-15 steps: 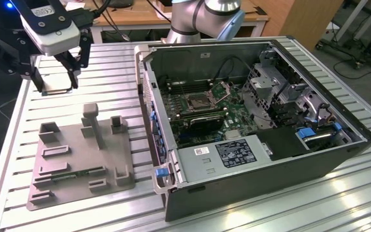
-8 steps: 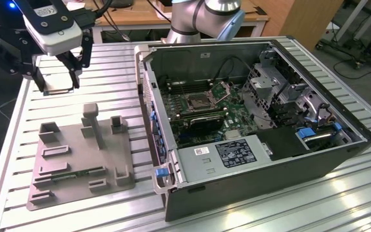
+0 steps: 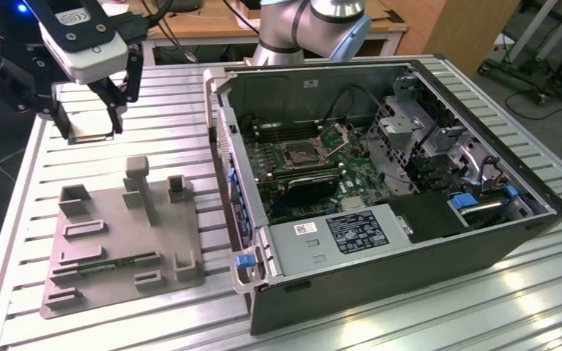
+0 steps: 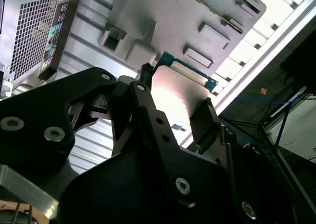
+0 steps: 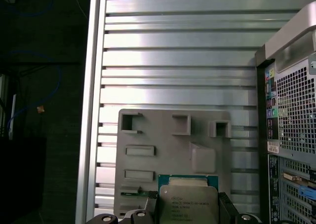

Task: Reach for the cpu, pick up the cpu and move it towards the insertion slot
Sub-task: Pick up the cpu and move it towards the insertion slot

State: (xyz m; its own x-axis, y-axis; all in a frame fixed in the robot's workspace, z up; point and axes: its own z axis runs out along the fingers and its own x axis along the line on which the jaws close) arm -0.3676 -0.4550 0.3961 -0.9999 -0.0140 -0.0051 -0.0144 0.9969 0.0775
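The cpu [image 3: 93,136] hangs above the counter [image 3: 173,110], clamped between the two dark fingers [image 3: 115,110] of the pincer [image 3: 94,133], which press on opposite edges of it. In the first wrist view the cpu [image 5: 187,200] shows its silver metal lid with a green border around it, and the pincer [image 5: 187,205] grips it from both sides. In the second wrist view the cpu [image 4: 177,91] shows a pale, glaring face with a green edge, held in the pincer [image 4: 177,93] between black linkage arms.

In both wrist views a grey moulded fixture plate [image 5: 168,150] [image 4: 163,16] lies behind the chip, with raised blocks and shallow rectangular pockets. In the exterior view this fixture plate [image 3: 115,241] rests flat on the slatted aluminium counter, nearer the camera than the pincer, and a thin green circuit strip [image 3: 115,262] lies in one of its pockets. The chip touches neither the plate nor the counter.

To the exterior view's right of the pincer an open computer case [image 3: 398,183] lies on its side. Inside it, on the green motherboard [image 3: 359,164], sits the insertion slot [image 3: 298,152], a square metal-framed socket with a dark centre; its silver retention plate [image 3: 338,133] stands hinged up just beside it. A black card [image 3: 306,186] sits near the socket. The chip is well apart from the socket, outside the case wall. The grey robot arm [image 3: 310,29] rises behind the case.
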